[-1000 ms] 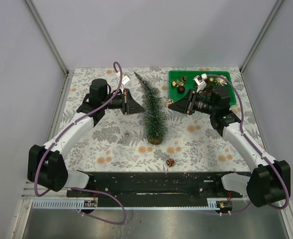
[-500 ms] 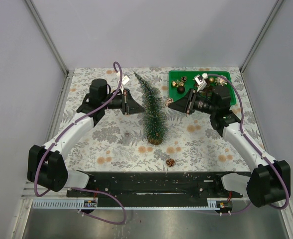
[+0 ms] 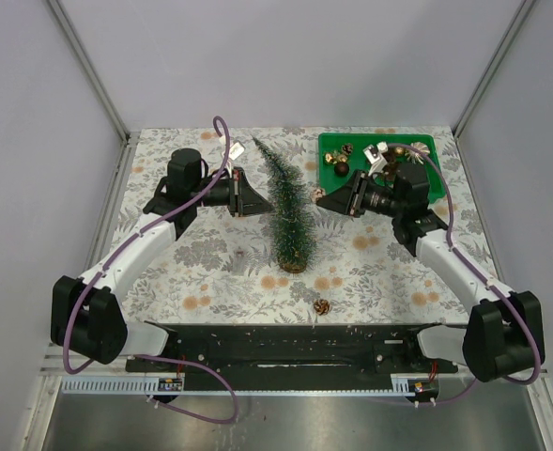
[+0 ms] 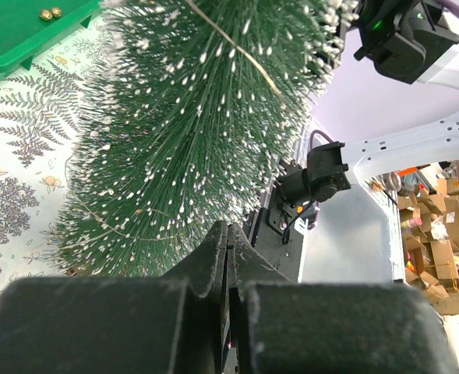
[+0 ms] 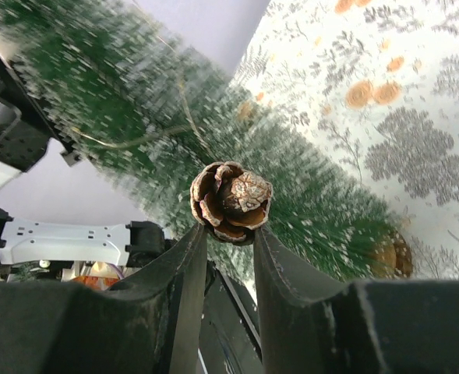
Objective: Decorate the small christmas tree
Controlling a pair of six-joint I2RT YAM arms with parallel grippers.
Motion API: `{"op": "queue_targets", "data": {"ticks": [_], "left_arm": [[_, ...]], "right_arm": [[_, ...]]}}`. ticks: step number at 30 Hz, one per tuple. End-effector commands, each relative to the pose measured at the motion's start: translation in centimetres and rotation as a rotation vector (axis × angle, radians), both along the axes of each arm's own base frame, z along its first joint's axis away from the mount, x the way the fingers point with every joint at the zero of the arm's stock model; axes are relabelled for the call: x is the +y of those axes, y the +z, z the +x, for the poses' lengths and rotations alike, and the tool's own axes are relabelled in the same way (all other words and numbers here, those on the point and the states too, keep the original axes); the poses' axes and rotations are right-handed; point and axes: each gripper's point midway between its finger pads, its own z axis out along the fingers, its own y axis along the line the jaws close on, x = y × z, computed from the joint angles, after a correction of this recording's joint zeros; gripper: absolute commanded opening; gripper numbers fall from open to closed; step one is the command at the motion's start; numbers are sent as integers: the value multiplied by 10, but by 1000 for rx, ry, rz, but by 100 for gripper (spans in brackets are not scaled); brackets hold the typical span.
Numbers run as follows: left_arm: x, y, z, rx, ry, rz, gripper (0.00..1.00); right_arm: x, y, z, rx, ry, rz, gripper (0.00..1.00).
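Small christmas tree standing on the counter, long axis near vertical, directly ahead of right fingers pinching a pine cone, apparently just short of the bristles; left fingers pressed together, empty, near its opposite flank.

— what sort of place?
— looks like a robot lab test cell: plain pale-lilac panel walls in bare aluminium framing, flower-printed table cover, stacked brown cardboard boxes beyond.
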Motion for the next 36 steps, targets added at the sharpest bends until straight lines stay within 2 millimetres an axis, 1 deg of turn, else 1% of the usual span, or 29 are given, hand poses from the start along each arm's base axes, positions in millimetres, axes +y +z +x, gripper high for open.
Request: {"op": "queue_targets", "data": {"ticks": [1,3,6,10,12,16,19,24,32,36], "left_arm": [[0,26,-6,-100,-33,-33,0],[0,24,-6,-97,-31,-31,0],[0,24,-6,-97,-30,-30,0],[0,25,-5,-97,-27,-30,0],[0,27,-4,-102,-25,-32,0],[0,25,-5,-99,-28,-31,0],[0,25,-5,-99,-27,-30,0],[-1,24,-4,-96,-26,-28,0],[-1,23,-4,-92,-27,-28,0],[0,24,-5,-96,-30,-31,0]], "right_arm": [[-7,-11,-7,-16,-30,-24,13],[-10,-18,-12,-1,-39,-35,13],[-12,-20,-22,5,-34,-31,13],[-9,-3,-32,-28,-9,-8,14],[-7,9,-33,-54,4,2,14],[-1,25,-32,-84,25,17,14],[2,32,-28,-98,30,27,14],[5,42,-27,-111,47,48,14],[4,36,-31,-97,53,33,14],[3,38,-34,-101,51,24,14]]}}
